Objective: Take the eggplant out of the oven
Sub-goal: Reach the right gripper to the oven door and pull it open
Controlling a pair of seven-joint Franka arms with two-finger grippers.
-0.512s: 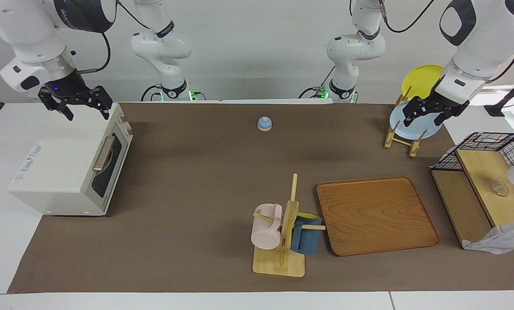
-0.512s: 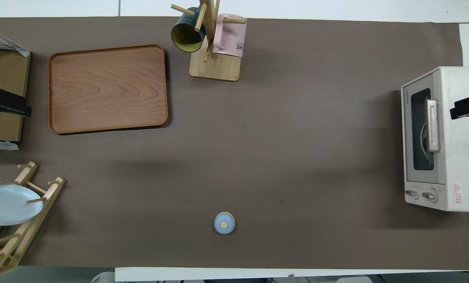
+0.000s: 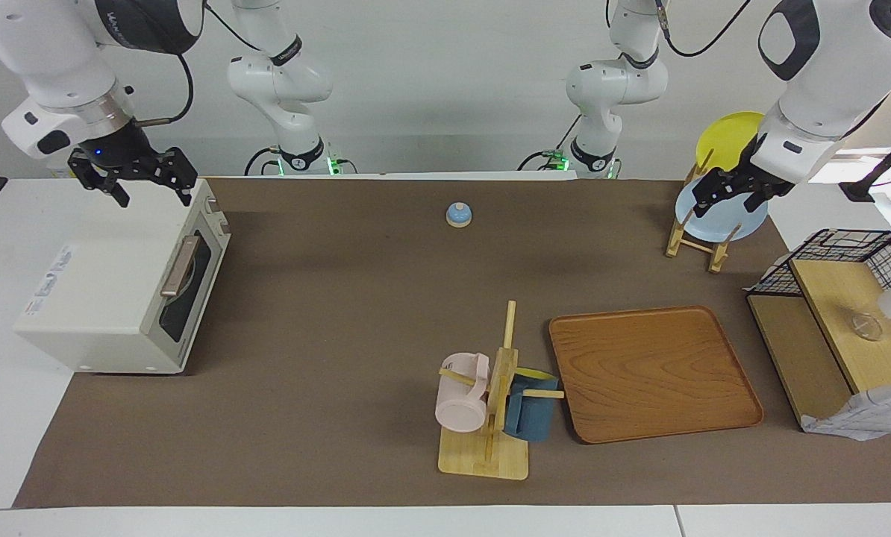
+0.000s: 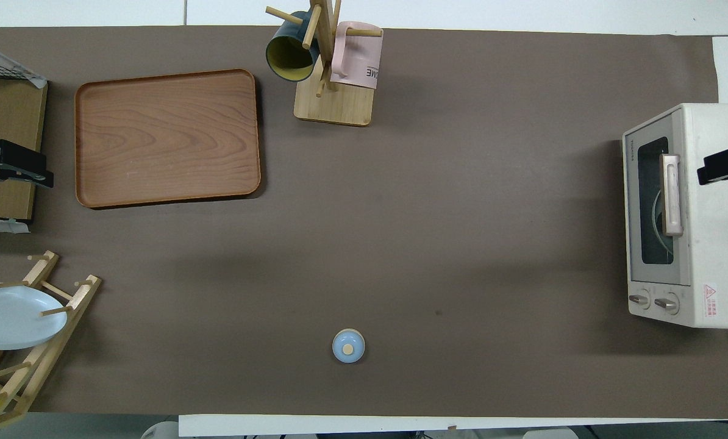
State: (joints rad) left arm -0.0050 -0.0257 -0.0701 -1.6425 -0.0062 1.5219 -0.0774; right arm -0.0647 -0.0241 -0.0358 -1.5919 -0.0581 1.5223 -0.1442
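Cream oven (image 3: 121, 287) beneath right pincer (image 3: 133, 179)

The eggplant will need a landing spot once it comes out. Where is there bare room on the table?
The wooden tray is bare. So is the wide brown mat between the oven, the mug stand and the small blue bell. It is crowded at the left arm's end, around the plate rack and the shelf.

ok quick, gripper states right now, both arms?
Right gripper: open, empty, in the air over the oven, whose door is shut.
Left gripper: open, empty, in the air over the plate rack.
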